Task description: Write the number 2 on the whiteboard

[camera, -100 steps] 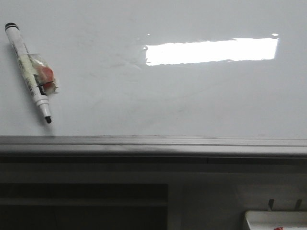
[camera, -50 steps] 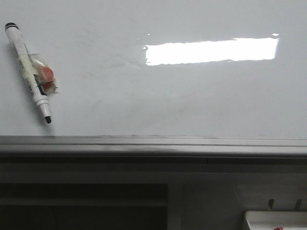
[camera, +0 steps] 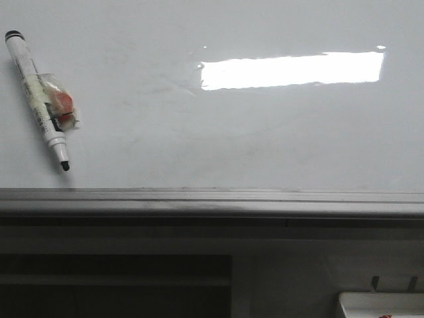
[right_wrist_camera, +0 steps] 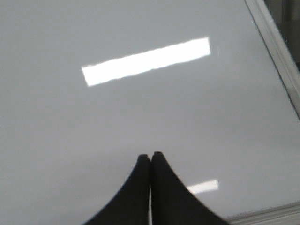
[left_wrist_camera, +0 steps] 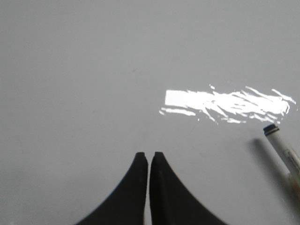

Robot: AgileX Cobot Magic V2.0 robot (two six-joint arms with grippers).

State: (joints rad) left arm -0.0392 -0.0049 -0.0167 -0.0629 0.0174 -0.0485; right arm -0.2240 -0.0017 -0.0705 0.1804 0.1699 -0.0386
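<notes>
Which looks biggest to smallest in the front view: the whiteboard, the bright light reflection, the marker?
1. whiteboard, fills most of the view
2. light reflection
3. marker, shorter and far thinner than the reflection

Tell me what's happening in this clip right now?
Nothing is being handled yet. The whiteboard shows only faint smudges and a light reflection; no digit has been written on it. A marker, tip uncapped, lies on the board at its left side with a small clear packet around its middle. The left hand and right hand both hang over the board, shut and empty; the marker shows at the edge of the left wrist view.
</notes>
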